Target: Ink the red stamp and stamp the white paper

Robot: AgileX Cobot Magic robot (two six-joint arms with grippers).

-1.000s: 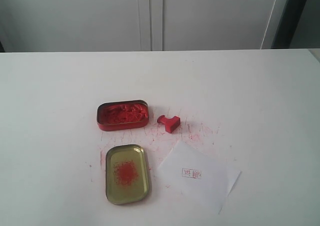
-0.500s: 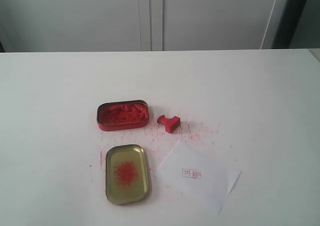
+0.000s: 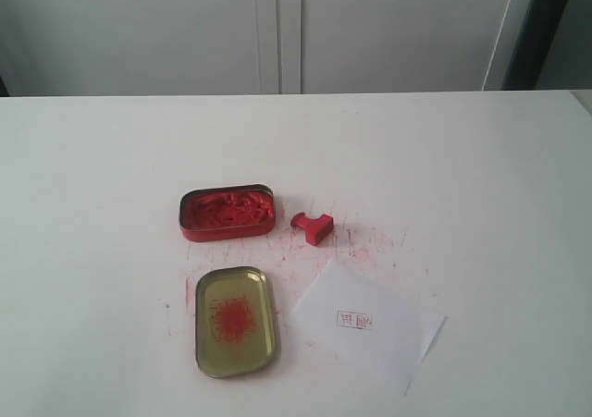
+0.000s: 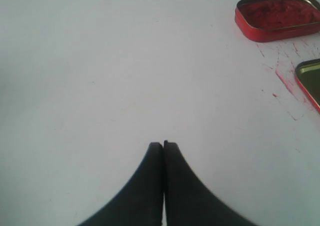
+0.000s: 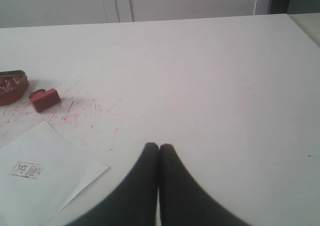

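Observation:
The red stamp (image 3: pixel 313 226) lies on its side on the white table, just right of the red ink tin (image 3: pixel 227 213); it also shows in the right wrist view as the red stamp (image 5: pixel 44 99). The white paper (image 3: pixel 367 325) lies in front of it and bears a small red mark (image 3: pixel 355 320); the right wrist view shows the paper (image 5: pixel 35 183) too. Neither arm appears in the exterior view. My left gripper (image 4: pixel 163 145) is shut and empty over bare table, away from the ink tin (image 4: pixel 278 16). My right gripper (image 5: pixel 159 147) is shut and empty, off to the paper's side.
A gold tin lid (image 3: pixel 235 321) with a red smudge lies in front of the ink tin; its edge (image 4: pixel 309 83) shows in the left wrist view. Red ink flecks (image 3: pixel 365 243) scatter on the table around the stamp. White cabinet doors (image 3: pixel 277 29) stand behind the table.

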